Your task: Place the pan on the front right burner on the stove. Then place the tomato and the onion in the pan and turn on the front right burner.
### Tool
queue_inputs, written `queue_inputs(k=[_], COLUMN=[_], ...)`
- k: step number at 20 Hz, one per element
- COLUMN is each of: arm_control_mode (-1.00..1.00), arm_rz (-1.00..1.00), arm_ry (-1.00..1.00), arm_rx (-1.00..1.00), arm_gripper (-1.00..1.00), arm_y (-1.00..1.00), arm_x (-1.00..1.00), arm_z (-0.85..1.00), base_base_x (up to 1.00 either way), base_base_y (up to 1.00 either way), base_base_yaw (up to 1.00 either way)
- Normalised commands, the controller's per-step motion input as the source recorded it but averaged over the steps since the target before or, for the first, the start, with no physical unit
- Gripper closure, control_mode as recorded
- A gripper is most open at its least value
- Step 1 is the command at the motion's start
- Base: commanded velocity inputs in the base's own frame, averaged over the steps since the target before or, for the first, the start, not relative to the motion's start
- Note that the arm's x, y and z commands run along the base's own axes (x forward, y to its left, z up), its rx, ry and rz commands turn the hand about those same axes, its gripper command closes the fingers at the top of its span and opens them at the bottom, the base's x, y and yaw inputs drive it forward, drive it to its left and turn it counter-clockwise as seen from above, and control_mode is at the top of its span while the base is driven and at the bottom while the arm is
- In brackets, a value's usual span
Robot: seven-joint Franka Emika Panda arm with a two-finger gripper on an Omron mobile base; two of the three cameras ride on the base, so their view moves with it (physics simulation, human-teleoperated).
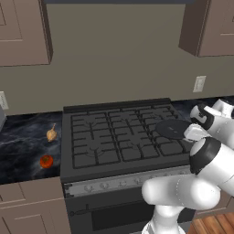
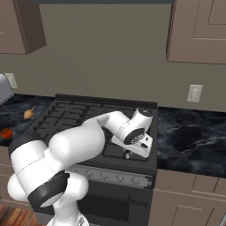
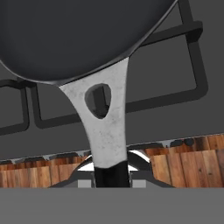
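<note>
Beige wall and brown cabinets stand behind the dark grey stove (image 1: 121, 137), which is set between two stretches of black marbled counter (image 1: 23, 146). On the counter to the stove's left lie the onion (image 1: 52, 134), nearer the wall, and the tomato (image 1: 46, 161), nearer the front edge; the two are apart from each other and well away from the pan. In the right base view both show again at the far left, the onion (image 2: 29, 113) above the tomato (image 2: 6, 133). The pan (image 1: 172, 128) sits over the right side of the stove in the left base view, above the black grates and close to the front right burner (image 1: 170, 147), with the white arm reaching to it from the right. Whether it rests on the grate or hangs just above it cannot be told. In the hand view the pan (image 3: 74, 35) takes up the top, its pale grey handle running down toward the camera into a black grip, and the gripper (image 3: 111, 181) is clenched on that handle at the bottom edge. Behind the pan lie grate bars, the grey stove top and a strip of wooden floor. In the right base view the gripper (image 2: 132, 148) hangs over the front right corner of the stove, above the silver strip of knobs (image 2: 114, 176).
</note>
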Motion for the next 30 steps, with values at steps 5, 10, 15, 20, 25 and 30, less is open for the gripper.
queue_inputs(k=[5,10,15,20,25,30], arm_control_mode=[-1.0,-1.0,-1.0,-1.0,-1.0,-1.0], arm_rz=[0.0,0.0,0.0,0.0,0.0,0.0], arm_ry=[0.01,0.0,0.0,0.0,0.0,0.0], arm_rx=[0.0,0.0,0.0,0.0,0.0,-0.07], arm_gripper=[1.0,-1.0,-1.0,-1.0,-1.0,-1.0], arm_y=[0.0,0.0,0.0,0.0,0.03,0.52], arm_x=[0.0,0.0,0.0,-0.03,-0.18,-0.06], arm_z=[0.0,-0.01,0.0,0.0,0.25,0.2], base_base_x=[0.0,0.0,0.0,0.0,0.0,0.0], base_base_y=[0.0,0.0,0.0,0.0,0.0,0.0], base_base_yaw=[0.0,0.0,0.0,0.0,0.0,0.0])
